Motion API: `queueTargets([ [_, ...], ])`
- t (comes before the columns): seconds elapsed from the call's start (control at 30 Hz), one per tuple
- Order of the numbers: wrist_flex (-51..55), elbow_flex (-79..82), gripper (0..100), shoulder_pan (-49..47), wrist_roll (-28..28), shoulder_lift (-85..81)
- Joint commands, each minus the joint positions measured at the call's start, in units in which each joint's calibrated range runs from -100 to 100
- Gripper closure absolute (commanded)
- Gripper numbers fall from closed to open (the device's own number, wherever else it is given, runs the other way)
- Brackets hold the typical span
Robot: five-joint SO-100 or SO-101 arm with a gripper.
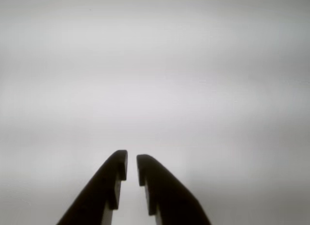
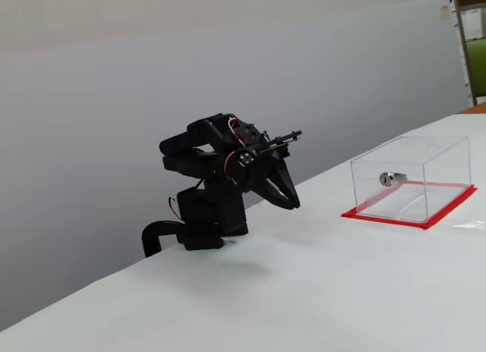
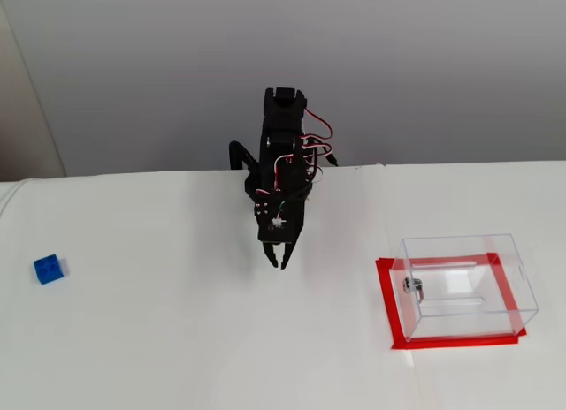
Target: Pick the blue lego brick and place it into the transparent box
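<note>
- The gripper (image 3: 277, 261) hangs above the white table (image 3: 177, 339), folded close to the arm's base, with its fingertips pointing down and forward.
- In the wrist view the two dark fingers (image 1: 104, 186) rise from the bottom edge with only a thin slit of pale surface between them, so the gripper (image 1: 131, 164) is all but closed and grasps nothing.
- Beyond the fingers, the wrist view gives only a blurred grey-white field; it is probably the bare tabletop, though the focus is too soft to be sure.
- In a fixed view from the side, the gripper (image 2: 287, 200) curves downward off the folded black arm (image 2: 216, 158), its tips clear of the table.
- The blue lego brick (image 3: 49, 268) sits on the table far to the left in a fixed view from above, well apart from the gripper and untouched.
- The transparent box (image 3: 464, 282) stands at the right of that same view on a flat red base (image 3: 393, 326), well apart from both the arm and the brick.
- A small silver cylinder (image 3: 414, 286) is set in the box's left wall in that view; from the side it shows on the wall that faces the arm (image 2: 391, 178).
- From the side, the transparent box (image 2: 414, 177) looks empty.
</note>
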Motion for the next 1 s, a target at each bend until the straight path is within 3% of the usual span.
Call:
queueTargets([
  [0.0,-0.24,-11.67,97,4.09,-0.08,10.16],
  [0.3,0.98,-35.45,98,25.38,0.34,30.44],
  [0.77,10.38,-54.89,98,50.0,0.03,53.86],
  [0.97,10.12,-66.91,97,61.32,2.48,67.69],
])
